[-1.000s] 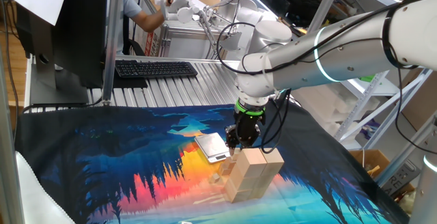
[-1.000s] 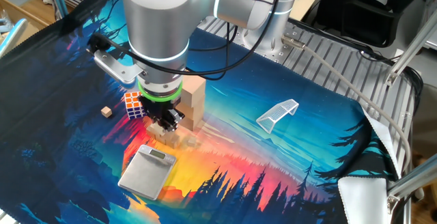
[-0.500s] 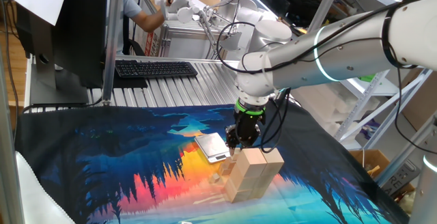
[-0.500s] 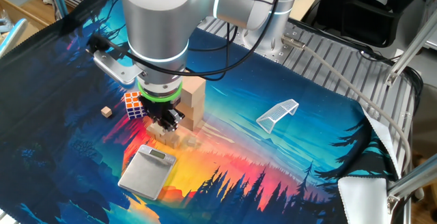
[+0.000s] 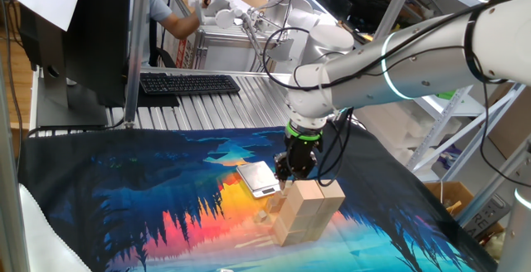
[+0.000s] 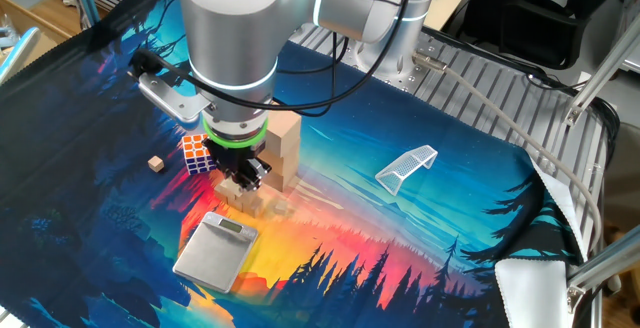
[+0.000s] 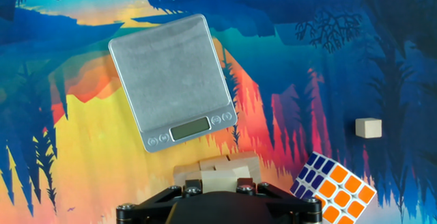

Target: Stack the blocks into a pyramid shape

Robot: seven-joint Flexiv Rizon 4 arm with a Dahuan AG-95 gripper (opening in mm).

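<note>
Overhead, forest-sunset printed cloth (image 6: 420, 228) covers slatted metal table (image 5: 207, 106).

The blocks (image 5: 304, 212) are plain pale wood. The larger bricks stand stacked in a squarish pile right beside the hand (image 5: 284, 177), their flat faces flush and their top well above the fingertips. Smaller pieces (image 7: 217, 171) lie on the cloth directly under the hand, partly hidden by it. One small cube (image 7: 369, 128) sits alone, well apart from the hand, resting flat.
</note>
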